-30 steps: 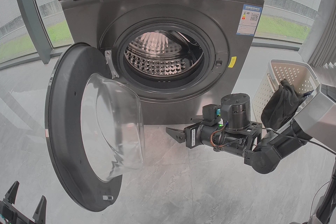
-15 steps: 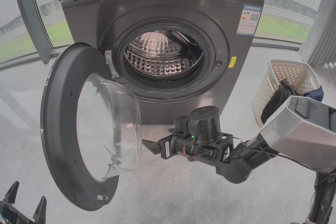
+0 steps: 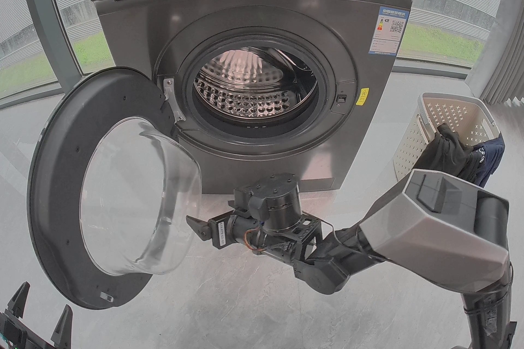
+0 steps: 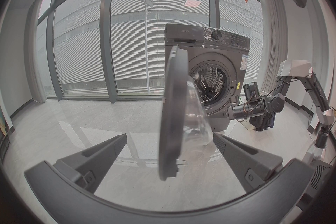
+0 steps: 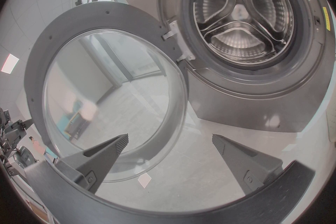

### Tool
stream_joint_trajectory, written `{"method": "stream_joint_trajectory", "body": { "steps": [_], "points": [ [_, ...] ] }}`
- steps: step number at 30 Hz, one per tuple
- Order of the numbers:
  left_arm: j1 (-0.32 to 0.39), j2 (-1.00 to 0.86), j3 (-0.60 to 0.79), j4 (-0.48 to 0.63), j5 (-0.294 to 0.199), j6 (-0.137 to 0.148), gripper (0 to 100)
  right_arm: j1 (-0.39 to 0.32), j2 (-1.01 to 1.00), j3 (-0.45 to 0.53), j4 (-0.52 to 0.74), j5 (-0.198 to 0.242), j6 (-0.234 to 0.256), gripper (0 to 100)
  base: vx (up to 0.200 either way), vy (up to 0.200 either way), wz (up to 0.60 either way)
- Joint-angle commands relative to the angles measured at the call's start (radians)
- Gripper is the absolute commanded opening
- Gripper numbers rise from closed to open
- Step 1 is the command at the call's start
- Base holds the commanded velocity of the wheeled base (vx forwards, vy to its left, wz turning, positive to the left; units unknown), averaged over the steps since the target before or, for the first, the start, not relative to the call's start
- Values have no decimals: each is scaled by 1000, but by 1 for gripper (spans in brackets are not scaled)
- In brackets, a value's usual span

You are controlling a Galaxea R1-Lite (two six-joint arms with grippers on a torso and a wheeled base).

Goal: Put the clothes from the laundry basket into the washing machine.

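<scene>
The clothes (image 3: pixel 448 154) are sitting in the laundry basket (image 3: pixel 456 110) — a dark garment is draping over its near rim, long axis hanging downward. The basket is standing on the floor to the right of the washing machine (image 3: pixel 245 1), whose door (image 3: pixel 60 175) is hanging open leftward. The right gripper (image 3: pixel 192 223) is pointing at the door — fingers spread, empty. The left gripper (image 3: pixel 46 296) is gaping too.

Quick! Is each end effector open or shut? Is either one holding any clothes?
Left end effector: open, holding nothing.
Right end effector: open, holding nothing.
</scene>
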Motion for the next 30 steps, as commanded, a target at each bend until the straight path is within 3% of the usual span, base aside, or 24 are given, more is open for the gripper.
{"method": "stream_joint_trajectory", "body": {
  "steps": [1,11,22,26,30],
  "points": [
    [-1,-18,18,-2,0,0,100,23,87,-105,2,-12,7,100,0,0,0],
    [-1,-18,18,0,0,0,100,36,150,-218,5,-56,33,100,0,0,0],
    [-1,-18,18,0,-1,0,100,55,225,-339,3,-61,50,100,0,0,0],
    [1,-18,18,0,-1,0,100,55,221,-339,2,-62,57,100,0,0,0],
    [1,-18,18,0,-1,-2,100,30,112,-243,0,-76,54,100,0,0,0]
  ]
}}
